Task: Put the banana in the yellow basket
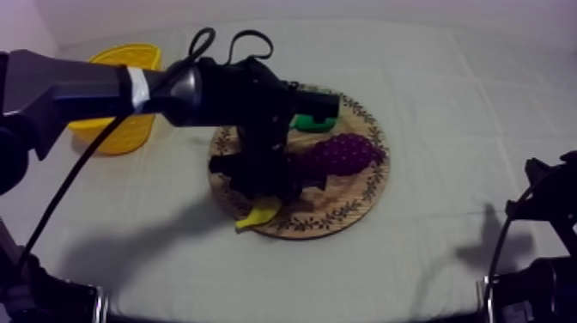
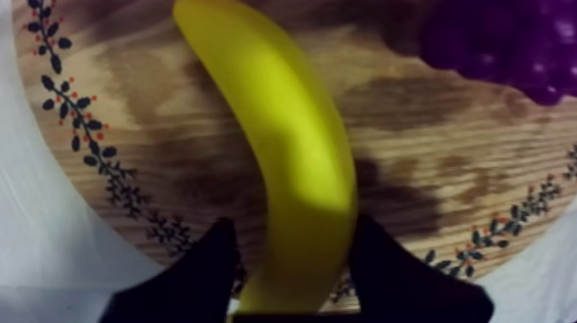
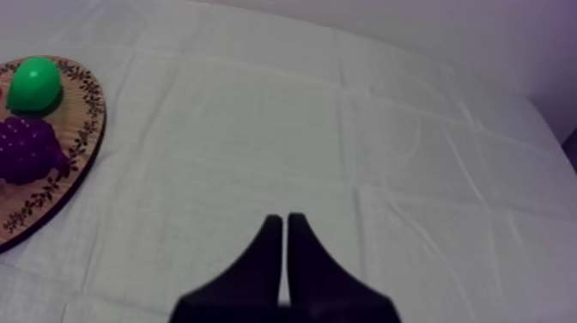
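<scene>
The yellow banana point(image 2: 283, 146) lies along the near-left part of the round wooden board point(image 2: 429, 112). My left gripper point(image 2: 292, 228) stands straight over it, its two black fingers point(image 2: 210, 271) open on either side of the banana near one end. From above, my left gripper point(image 1: 268, 182) covers most of the banana point(image 1: 258, 215), whose tip pokes out over the rim of the board point(image 1: 361, 202). The yellow basket point(image 1: 120, 94) sits at the far left, apart from the board. My right gripper point(image 3: 284, 222) is shut on nothing, low over bare cloth.
A bunch of purple grapes point(image 1: 348, 153) and a green pear point(image 1: 313, 122) lie on the board right of my left gripper. The pear point(image 3: 34, 83) and grapes point(image 3: 26, 148) also appear at the left edge of the right wrist view. My right arm point(image 1: 549, 223) rests at the table's right edge.
</scene>
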You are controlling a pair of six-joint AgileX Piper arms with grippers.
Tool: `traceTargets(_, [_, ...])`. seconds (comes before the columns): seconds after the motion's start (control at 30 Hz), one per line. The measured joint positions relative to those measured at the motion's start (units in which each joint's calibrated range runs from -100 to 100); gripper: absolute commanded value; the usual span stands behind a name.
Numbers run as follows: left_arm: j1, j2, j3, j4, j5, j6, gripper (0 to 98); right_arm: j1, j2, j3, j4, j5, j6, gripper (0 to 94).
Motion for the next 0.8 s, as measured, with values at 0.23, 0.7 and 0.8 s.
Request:
traceTargets(0.23, [0.3,0.8,-1.6,-1.21,0.9,-0.6,20.5,0.0,0.0,0.0,0.0,0.0,0.0,0.3])
traceTargets(0.7, [-3.3,-8.9,-8.7,-7.33,14.2,0.0,16.3,0.0,0.0,0.0,0.0,0.0,0.0,0.3])
traceTargets(0.8, [-5.8,-12.4,-11.8,-9.26,18.2,-0.9,16.2,0.0,0.0,0.0,0.0,0.0,0.0,0.3])
